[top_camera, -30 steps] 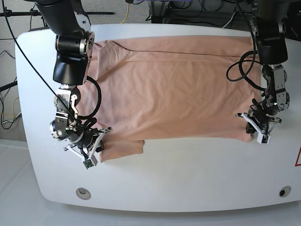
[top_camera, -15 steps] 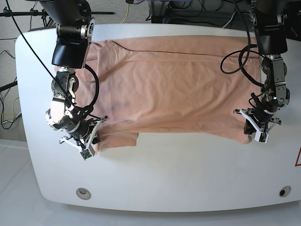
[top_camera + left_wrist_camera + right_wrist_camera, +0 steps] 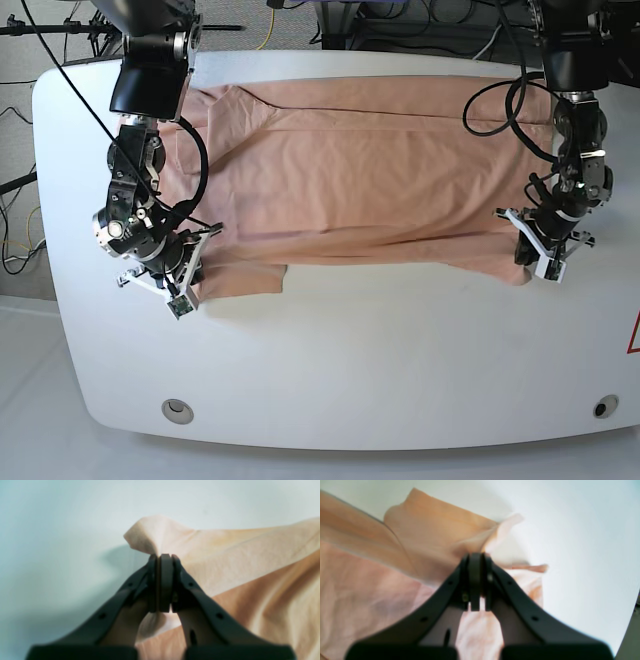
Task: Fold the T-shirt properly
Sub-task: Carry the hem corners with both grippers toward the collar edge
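now both fingers clenched on t-shirt point(image 3: 360, 170) edge: left point(image 3: 161, 557); right point(image 3: 475, 556)

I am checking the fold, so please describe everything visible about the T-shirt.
The T-shirt is plain salmon-pink, soft-looking wrinkled fabric, spread wide across the white table. A sleeve sticks out at its near edge. The left hand and right hand are each shut on a near corner, lifting it. No print shows.

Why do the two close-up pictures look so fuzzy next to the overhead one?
Left wrist view: soft focus, T-shirt weave smeared, left gripper base a dark blur. Right wrist view: blurrier still, right gripper hazy, table washed out. Base view: sharp, evenly lit.
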Robot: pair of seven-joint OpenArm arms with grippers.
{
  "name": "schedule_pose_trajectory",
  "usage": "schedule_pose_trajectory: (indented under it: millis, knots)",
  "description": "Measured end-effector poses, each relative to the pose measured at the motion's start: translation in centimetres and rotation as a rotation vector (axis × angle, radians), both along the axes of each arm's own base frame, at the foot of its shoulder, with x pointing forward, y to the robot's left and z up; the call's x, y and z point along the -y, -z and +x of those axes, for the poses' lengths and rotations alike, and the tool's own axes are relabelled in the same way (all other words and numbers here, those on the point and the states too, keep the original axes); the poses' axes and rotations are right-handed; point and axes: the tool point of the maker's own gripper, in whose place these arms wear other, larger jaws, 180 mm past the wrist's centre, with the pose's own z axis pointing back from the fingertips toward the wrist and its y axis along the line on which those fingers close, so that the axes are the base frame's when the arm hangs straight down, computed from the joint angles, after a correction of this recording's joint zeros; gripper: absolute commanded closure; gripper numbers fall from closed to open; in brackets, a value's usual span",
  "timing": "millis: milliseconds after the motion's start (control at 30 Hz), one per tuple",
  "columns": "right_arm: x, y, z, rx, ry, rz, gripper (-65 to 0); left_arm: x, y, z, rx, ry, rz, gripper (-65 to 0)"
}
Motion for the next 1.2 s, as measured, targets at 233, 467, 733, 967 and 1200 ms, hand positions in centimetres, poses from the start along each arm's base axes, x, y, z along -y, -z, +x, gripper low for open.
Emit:
schedule_pose_trajectory:
  millis: [233, 467, 733, 967, 1200]
  knots:
    - [0.4, 0.3, -2.8, -0.055, -0.008, -0.067, 0.0, 0.5, -0.9, -0.4, 0.021, 0.023, 0.015, -0.2]
    - [0.6, 0.2, -4.1, -0.051, 0.009, -0.05, 0.0, 0.5, -2.1, -0.6, 0.032, 0.04, 0.046, 0.0]
    - [1.4, 0.1, -5.1, -0.053, 0.043, -0.034, 0.0, 0.8, -2.8, -0.8, 0.043, 0.053, 0.06, -0.1]
    - [2.8, -0.4, -6.7, -0.041, 0.075, -0.06, -0.1, 1.0, -3.4, -1.7, 0.049, 0.08, 0.079, -0.1]
    - [2.7, -0.2, -8.1, -0.051, 0.073, -0.071, 0.0, 0.7, -3.2, -3.4, 0.027, 0.079, 0.095, -0.2]
